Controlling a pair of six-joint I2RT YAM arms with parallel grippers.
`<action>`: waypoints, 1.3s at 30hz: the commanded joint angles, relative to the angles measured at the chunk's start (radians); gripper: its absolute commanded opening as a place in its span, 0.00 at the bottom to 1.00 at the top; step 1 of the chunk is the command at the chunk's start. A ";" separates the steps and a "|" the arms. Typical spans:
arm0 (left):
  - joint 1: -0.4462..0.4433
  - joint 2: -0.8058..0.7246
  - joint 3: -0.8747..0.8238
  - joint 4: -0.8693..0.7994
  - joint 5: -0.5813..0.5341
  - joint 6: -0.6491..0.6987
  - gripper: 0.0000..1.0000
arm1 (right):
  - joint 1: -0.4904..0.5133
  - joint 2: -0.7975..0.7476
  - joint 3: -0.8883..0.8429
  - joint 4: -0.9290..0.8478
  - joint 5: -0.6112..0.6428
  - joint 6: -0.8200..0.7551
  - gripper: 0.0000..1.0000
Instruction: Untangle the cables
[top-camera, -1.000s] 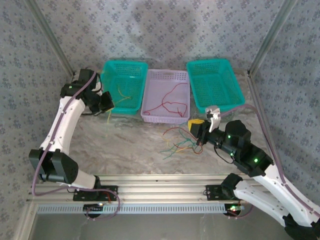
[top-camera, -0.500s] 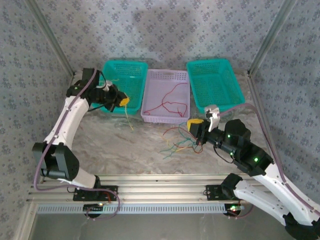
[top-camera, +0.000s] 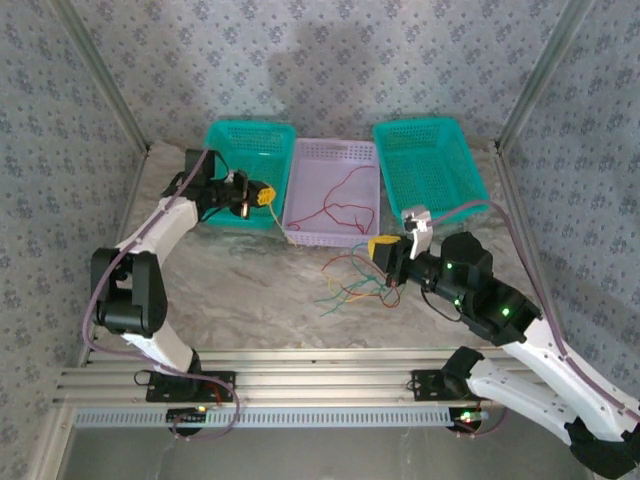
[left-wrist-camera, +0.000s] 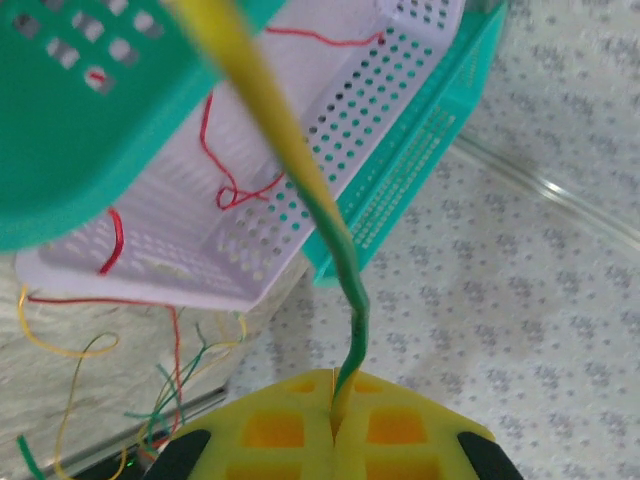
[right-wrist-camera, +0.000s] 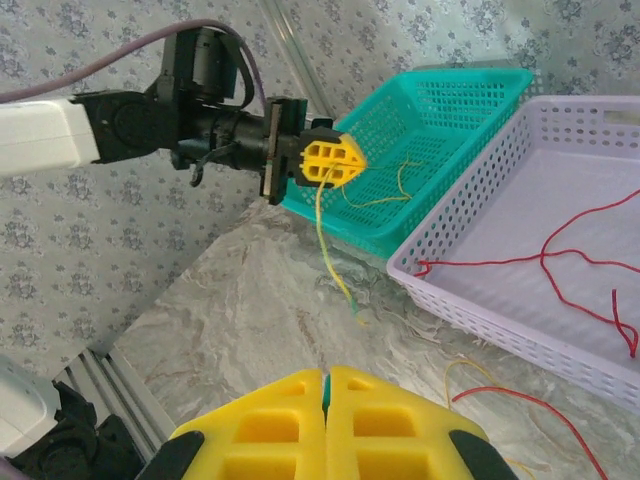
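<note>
Three baskets sit at the far edge of my table, a teal basket on each side of the lilac basket, which holds red cables. My left gripper is clamped on a yellow-green cable above the left teal basket's near right corner. My right gripper, pads pressed together, hangs by the tangle of cables mid-table.
</note>
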 joint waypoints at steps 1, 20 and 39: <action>0.045 0.042 -0.021 0.120 -0.015 -0.174 0.00 | 0.011 0.005 0.050 -0.011 0.018 0.019 0.00; 0.103 0.323 0.224 0.004 -0.097 -0.164 0.00 | 0.031 0.044 0.058 -0.007 0.042 0.020 0.00; 0.113 0.251 0.475 -0.569 -0.191 0.306 0.00 | 0.027 0.273 0.035 0.050 0.007 -0.012 0.14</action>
